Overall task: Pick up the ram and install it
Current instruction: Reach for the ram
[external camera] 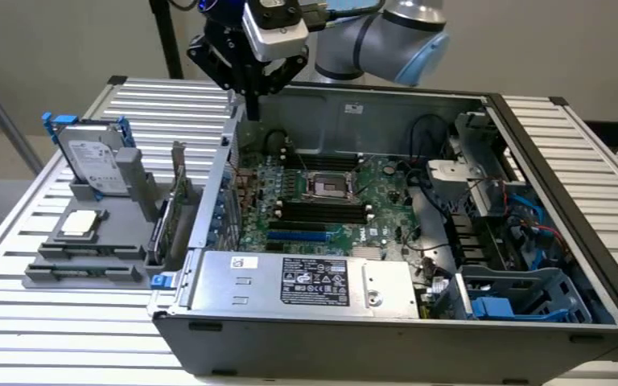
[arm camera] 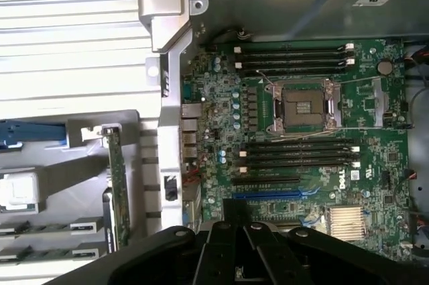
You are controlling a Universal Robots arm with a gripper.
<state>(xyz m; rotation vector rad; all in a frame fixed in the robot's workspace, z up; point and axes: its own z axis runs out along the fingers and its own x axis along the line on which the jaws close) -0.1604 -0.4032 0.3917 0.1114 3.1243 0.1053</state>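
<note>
The ram (external camera: 161,227) stands on edge in the grey holder (external camera: 84,269) to the exterior view's left of the open computer case (external camera: 395,338). My gripper (external camera: 253,98) hangs shut and empty above the case's far left corner, well away from the ram. In the wrist view the gripper (arm camera: 244,248) is a dark mass with its fingers together. Beyond it lies the green motherboard (arm camera: 375,184) with black memory slots (arm camera: 295,154) on both sides of the processor socket (arm camera: 303,107). A thin green board edge (arm camera: 118,184) shows in the holder; whether it is the ram or the card I cannot tell.
The holder also carries a hard drive (external camera: 94,165), a square silver processor (external camera: 80,225) and a taller card with a metal bracket (external camera: 177,173). Inside the case are the grey power supply (external camera: 309,281), cables and a blue drive cage (external camera: 513,301). The case walls rise around the board.
</note>
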